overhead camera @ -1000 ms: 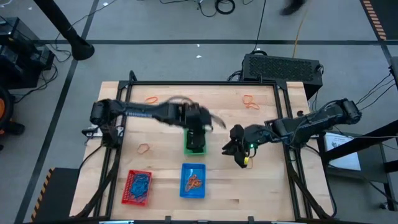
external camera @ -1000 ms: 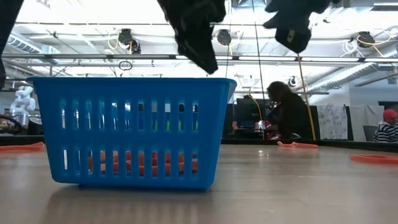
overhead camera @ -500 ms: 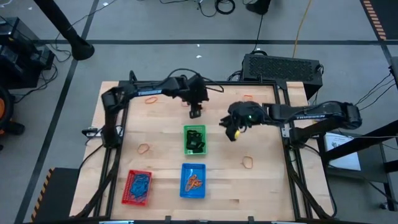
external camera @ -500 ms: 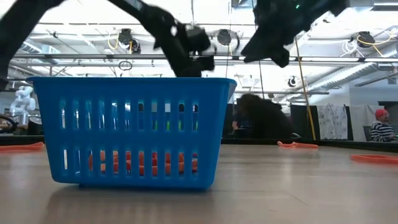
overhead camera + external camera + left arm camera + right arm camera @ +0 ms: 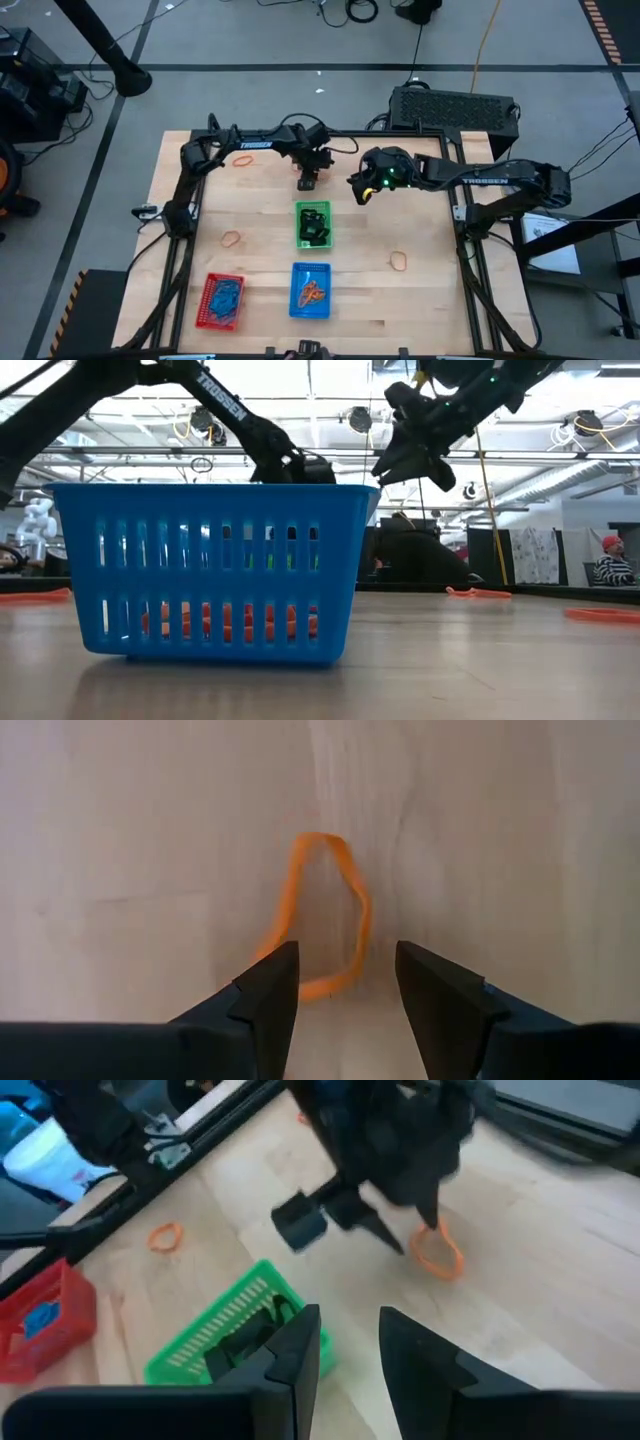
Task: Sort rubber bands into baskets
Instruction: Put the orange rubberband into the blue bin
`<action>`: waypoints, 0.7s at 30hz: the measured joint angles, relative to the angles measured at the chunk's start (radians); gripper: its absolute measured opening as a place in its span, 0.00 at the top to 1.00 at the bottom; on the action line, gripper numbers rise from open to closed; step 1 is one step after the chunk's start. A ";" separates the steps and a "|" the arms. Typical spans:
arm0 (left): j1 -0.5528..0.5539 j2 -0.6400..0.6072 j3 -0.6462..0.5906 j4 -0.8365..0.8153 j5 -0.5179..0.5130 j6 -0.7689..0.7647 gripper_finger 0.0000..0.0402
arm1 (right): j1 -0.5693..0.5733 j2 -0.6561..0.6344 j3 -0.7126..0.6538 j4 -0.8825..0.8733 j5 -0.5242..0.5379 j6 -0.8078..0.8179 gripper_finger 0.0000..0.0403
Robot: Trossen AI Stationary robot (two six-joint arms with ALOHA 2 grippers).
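Hovering near the table's far edge: left pincer [image 5: 345, 985], fingers parted and empty, straddling an orange rubber band [image 5: 318, 915] for pickup. Right pincer [image 5: 348, 1345] nearby, parted, empty.

Bright, even overhead light; glaring ceiling lamps [image 5: 360, 418] in the low view. Soft shadows only. Motion-smeared left arm [image 5: 385, 1140] in the right wrist view; slightly soft left wrist view.
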 joint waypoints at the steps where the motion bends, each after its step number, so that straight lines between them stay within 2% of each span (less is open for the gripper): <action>1: 0.000 0.013 0.000 -0.006 0.000 0.005 0.56 | -0.004 0.006 0.000 0.002 0.000 0.002 0.76; 11: -0.013 0.028 0.018 -0.019 -0.058 0.013 0.56 | -0.028 0.033 -0.001 0.034 -0.053 0.008 0.76; 21: -0.020 0.030 0.024 -0.011 -0.111 0.252 0.56 | -0.028 0.033 0.000 0.073 -0.054 -0.002 0.76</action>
